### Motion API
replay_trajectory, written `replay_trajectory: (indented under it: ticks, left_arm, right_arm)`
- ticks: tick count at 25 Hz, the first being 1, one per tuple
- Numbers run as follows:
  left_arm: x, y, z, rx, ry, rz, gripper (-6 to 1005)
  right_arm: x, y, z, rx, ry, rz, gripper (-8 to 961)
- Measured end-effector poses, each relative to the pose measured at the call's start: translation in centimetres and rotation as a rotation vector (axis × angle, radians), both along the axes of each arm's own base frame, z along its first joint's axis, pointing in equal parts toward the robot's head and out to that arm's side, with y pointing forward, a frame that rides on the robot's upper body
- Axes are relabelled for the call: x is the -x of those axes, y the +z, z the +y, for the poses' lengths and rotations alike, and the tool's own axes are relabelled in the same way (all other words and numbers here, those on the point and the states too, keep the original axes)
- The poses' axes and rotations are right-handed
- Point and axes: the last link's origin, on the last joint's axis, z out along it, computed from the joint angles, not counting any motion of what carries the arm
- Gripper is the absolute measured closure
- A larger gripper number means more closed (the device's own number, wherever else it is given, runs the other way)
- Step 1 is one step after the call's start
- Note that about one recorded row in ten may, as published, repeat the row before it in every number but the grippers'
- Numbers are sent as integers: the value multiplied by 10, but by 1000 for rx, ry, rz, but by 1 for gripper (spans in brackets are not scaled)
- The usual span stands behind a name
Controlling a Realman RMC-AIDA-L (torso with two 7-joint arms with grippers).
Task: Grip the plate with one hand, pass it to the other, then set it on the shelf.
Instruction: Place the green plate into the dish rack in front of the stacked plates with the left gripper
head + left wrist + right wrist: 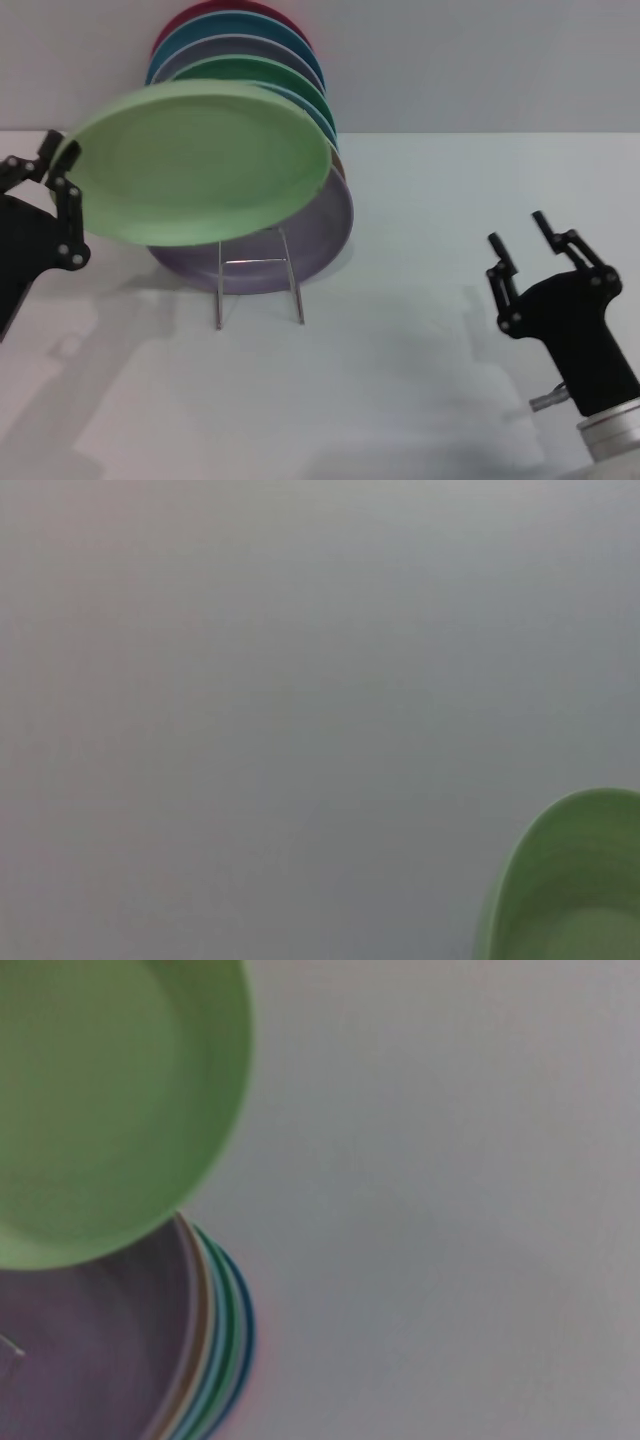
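Note:
The pale mint-green plate (200, 165) hangs tilted in the air, in front of and above the row of plates on the shelf (258, 288). My left gripper (60, 165) is at the far left, shut on the plate's left rim. Only the silvery wire front loop of the shelf shows, below the lilac plate (330, 235). My right gripper (518, 230) stands open at the lower right, well apart from the plate, with nothing between its fingers. The left wrist view catches just an edge of the plate (580, 890). The right wrist view shows the plate (100, 1100) over the lilac plate (90, 1360).
Several plates stand upright in a row on the shelf behind the lilac one, among them a darker green plate (270, 72), blue ones and a red one (235, 10) at the back. The white table (420, 380) stretches between the shelf and my right arm.

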Motion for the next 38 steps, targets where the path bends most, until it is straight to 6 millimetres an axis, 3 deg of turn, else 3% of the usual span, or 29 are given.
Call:
replay_trajectory:
  ticks: [16,38]
  left_arm:
    - [-6,-17,15,68,-14,129,911]
    - [5,-46,22,162,113,234,846]
  right_arm:
    - [-8,9,5,-55,-55,16,545]
    - [-11,12,8,-64,-74,15,546]
